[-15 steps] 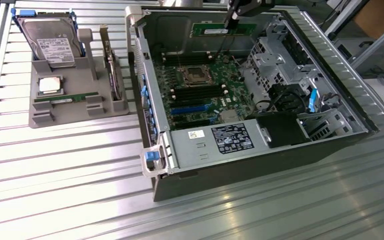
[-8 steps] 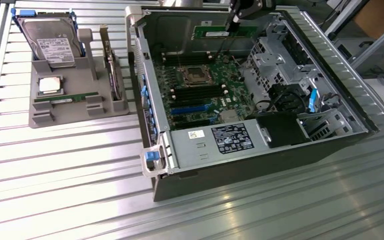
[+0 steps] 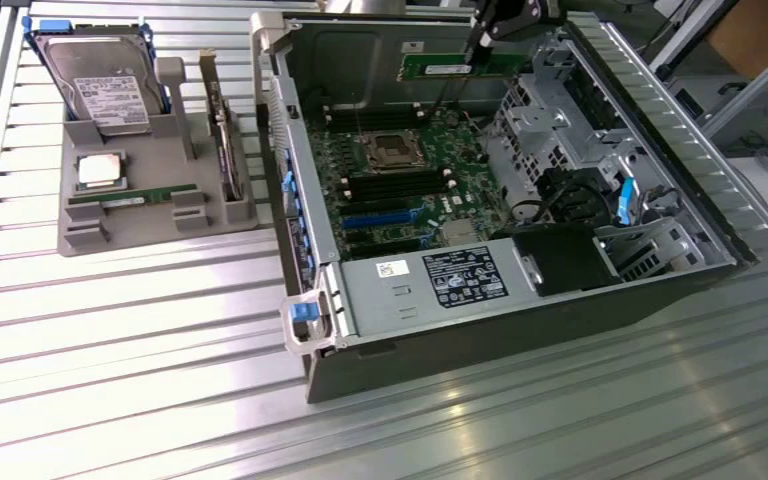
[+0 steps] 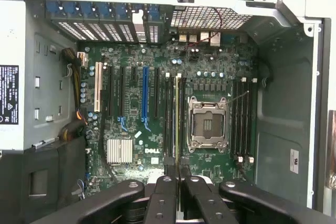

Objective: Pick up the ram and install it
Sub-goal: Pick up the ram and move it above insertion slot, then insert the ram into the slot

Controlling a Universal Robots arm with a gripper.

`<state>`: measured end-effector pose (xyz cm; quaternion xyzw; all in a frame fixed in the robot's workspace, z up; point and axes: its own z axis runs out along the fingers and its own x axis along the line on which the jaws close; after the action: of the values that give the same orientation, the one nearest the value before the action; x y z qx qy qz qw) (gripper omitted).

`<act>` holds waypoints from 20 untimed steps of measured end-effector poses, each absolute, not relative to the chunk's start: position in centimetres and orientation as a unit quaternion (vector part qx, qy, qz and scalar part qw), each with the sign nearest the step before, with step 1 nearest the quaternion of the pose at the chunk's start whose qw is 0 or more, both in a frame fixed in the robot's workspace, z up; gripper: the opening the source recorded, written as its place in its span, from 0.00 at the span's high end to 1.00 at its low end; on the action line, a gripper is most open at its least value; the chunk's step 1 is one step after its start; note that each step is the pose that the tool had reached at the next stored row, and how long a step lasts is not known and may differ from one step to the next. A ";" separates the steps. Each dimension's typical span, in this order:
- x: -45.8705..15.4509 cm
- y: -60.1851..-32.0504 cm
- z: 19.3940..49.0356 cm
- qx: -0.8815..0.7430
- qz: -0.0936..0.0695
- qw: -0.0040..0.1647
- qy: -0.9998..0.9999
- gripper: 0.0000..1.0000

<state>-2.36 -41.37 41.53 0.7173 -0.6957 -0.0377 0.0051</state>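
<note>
My gripper (image 3: pixel 478 48) hangs over the far side of the open computer case (image 3: pixel 307 290), shut on the ram (image 3: pixel 438 68), a narrow green stick held level above the motherboard (image 3: pixel 404 200). In the wrist view the black fingers (image 4: pixel 163 198) pinch the ram (image 4: pixel 177 114), seen edge-on as a thin line over the black memory slots (image 4: pixel 170 114) beside the empty processor socket (image 4: pixel 207 124). More slots (image 4: pixel 244 119) lie on the socket's other side. A second, similar stick (image 3: pixel 131 197) rests in the grey holder (image 3: pixel 91 235) outside the case.
The grey holder on the exterior view's left also carries a hard drive (image 3: pixel 104 85), a square silver processor (image 3: pixel 100 170) and a card with a metal bracket (image 3: pixel 224 140). Inside the case are a power supply (image 3: pixel 438 280), a drive cage (image 3: pixel 544 130) and cables.
</note>
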 end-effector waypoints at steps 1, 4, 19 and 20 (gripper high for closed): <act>-2.1 -41.4 41.5 0.717 -0.038 0.005 -0.696 0.88; -1.6 -41.4 41.4 0.717 -0.038 0.005 -0.696 0.88; -0.8 -41.4 41.4 0.717 -0.038 0.005 -0.696 0.88; -0.8 -41.4 41.4 0.717 -0.038 0.005 -0.696 0.88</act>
<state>-0.82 -41.37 41.36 0.7173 -0.6957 -0.0377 0.0051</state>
